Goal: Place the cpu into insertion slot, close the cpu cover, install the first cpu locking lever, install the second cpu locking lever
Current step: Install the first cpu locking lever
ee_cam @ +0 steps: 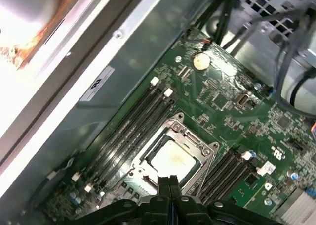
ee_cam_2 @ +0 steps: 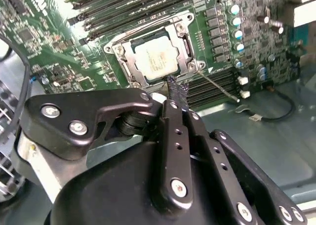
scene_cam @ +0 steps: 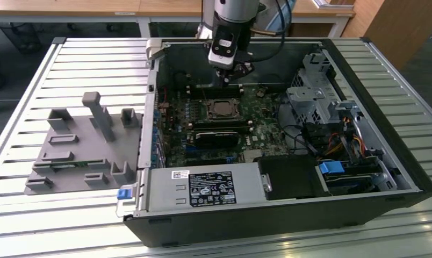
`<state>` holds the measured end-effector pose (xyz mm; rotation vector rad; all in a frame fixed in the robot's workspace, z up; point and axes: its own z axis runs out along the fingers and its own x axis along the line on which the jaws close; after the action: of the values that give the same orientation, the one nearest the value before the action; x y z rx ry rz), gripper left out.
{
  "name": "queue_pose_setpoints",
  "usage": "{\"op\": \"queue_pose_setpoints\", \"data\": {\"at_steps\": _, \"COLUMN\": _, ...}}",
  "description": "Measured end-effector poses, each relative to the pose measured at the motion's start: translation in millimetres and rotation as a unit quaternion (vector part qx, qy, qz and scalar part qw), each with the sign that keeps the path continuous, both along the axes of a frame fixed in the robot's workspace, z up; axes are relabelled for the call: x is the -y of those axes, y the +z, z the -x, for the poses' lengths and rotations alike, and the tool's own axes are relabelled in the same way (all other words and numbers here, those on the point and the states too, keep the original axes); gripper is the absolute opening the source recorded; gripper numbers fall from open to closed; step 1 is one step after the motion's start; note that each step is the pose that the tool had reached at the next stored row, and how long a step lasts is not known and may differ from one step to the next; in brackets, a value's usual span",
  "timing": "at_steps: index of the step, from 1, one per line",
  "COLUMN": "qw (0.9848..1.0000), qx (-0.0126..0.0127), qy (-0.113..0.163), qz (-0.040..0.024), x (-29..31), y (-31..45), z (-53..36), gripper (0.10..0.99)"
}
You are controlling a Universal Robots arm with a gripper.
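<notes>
- my claw [ee_cam_2: 177, 92] pinched shut, empty, tips near the cpu cover [ee_cam_2: 129, 57]
- cpu [ee_cam_2: 155, 61] seated flat under that cover
- locking lever [ee_cam_2: 217, 85] looks unlatched: I'd press it down slowly, then hook it sideways under its tab

In the exterior view, a pale slatted table [scene_cam: 29, 80] spreads wide, with glare on its slats at 7 o'clock. Wooden desks [scene_cam: 94, 6] on white legs stand at 11 over dark floor [scene_cam: 72, 31]. A wooden panel [scene_cam: 395, 27] stands at 1.
</notes>
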<state>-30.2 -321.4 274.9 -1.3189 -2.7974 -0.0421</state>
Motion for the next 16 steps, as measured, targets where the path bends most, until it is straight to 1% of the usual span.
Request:
{"op": "queue_pose_setpoints", "data": {"at_steps": 3, "qw": 0.9997, "qx": 0.0000, "qy": 0.024, "qz": 0.0000, "x": 0.0, "y": -0.1, "z": 0.0, "gripper": 0.106}}
{"op": "queue_pose_setpoints", "data": {"at_steps": 6, "qw": 0.9990, "qx": 0.0000, "qy": 0.045, "qz": -0.0001, "x": 0.0, "y": -0.2, "z": 0.0, "gripper": 0.106}}
{"op": "queue_pose_setpoints", "data": {"at_steps": 12, "qw": 0.9971, "qx": 0.0000, "qy": 0.076, "qz": -0.0001, "x": 0.0, "y": -0.2, "z": 0.0, "gripper": 0.106}}
{"op": "queue_pose_setpoints", "data": {"at_steps": 16, "qw": 0.9953, "qx": 0.0000, "qy": 0.097, "qz": 0.0000, "x": 0.0, "y": -0.2, "z": 0.0, "gripper": 0.106}}
